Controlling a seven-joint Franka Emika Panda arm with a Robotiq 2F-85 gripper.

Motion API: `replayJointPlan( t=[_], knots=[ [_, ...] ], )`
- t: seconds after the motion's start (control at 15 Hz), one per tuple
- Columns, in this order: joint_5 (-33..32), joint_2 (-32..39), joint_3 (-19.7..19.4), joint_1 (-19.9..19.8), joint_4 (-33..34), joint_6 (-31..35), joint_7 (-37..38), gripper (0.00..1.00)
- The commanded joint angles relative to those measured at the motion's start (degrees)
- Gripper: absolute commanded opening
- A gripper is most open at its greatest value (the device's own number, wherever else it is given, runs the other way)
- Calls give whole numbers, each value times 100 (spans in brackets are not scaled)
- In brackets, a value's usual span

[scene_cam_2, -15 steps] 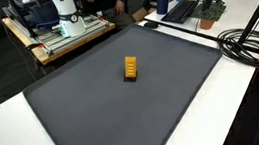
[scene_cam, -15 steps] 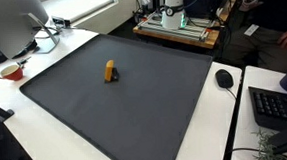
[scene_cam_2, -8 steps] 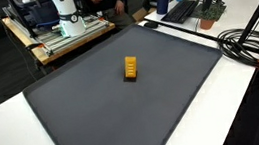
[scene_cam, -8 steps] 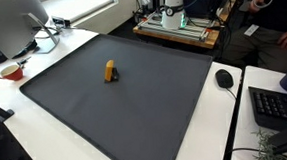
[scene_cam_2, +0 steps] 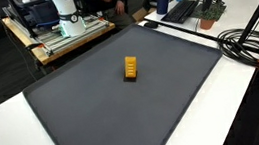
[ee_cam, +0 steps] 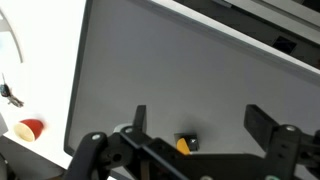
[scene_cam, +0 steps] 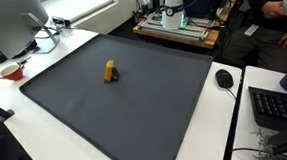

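A small yellow-orange block (scene_cam: 109, 71) stands on the dark grey mat (scene_cam: 135, 106) in both exterior views (scene_cam_2: 130, 68), alone near the mat's middle. In the wrist view my gripper (ee_cam: 200, 117) is open and empty, its two dark fingers spread wide high above the mat. The block (ee_cam: 184, 144) shows between the fingers, partly hidden by the gripper body. The arm itself is partly seen in the exterior views.
A white table (scene_cam: 47, 146) surrounds the mat. A red cup (scene_cam: 12, 71) and a monitor (scene_cam: 15, 23) stand at one side, a mouse (scene_cam: 224, 78) and a keyboard (scene_cam: 277, 107) at another. Black cables (scene_cam_2: 252, 41) lie by the mat edge. A person (scene_cam: 280, 12) moves behind a cluttered bench.
The block and the mat have not moved. My gripper has moved a little and turned, and the person in the background has shifted.
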Motion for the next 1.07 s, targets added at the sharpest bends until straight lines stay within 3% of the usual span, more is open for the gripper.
replayJointPlan(
  t=[0.0,0.27,0.4,0.47,0.73,1.0],
  knots=[
    [-244,219,402,437,13,-114,-148,100],
    [-295,481,822,998,6,-238,-307,100],
    [-303,539,832,1264,6,-267,-629,100],
    [-204,498,814,1137,9,-195,-282,100],
    [-200,577,846,1276,10,-200,-493,100],
    [-790,1688,1348,1491,301,60,-629,100]
  ],
)
